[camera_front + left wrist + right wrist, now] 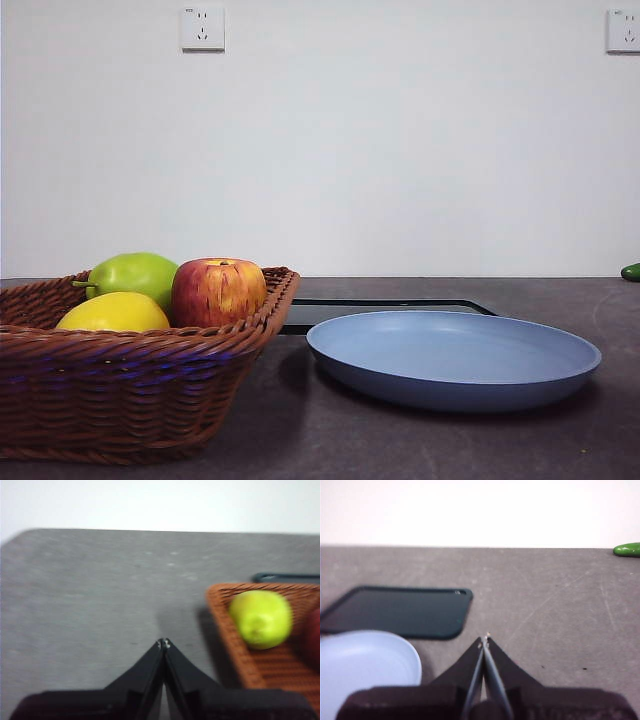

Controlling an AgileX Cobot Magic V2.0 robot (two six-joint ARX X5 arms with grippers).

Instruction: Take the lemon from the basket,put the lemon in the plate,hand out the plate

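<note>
Both grippers, left (164, 642) and right (484, 639), are clenched empty above the table (450, 440), touching nothing.

White wall (400, 150) — 2 sockets (202, 28)

Yellow lemon (113, 312), light-blue plate (455, 358)

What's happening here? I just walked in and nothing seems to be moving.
Nothing is being handled yet. The lemon lies in the basket with a green pear and an apple. The plate sits bare on the table beside the basket, a black tray behind it. The left gripper hangs shut over the table near the basket; the right gripper hangs shut near the plate.
</note>
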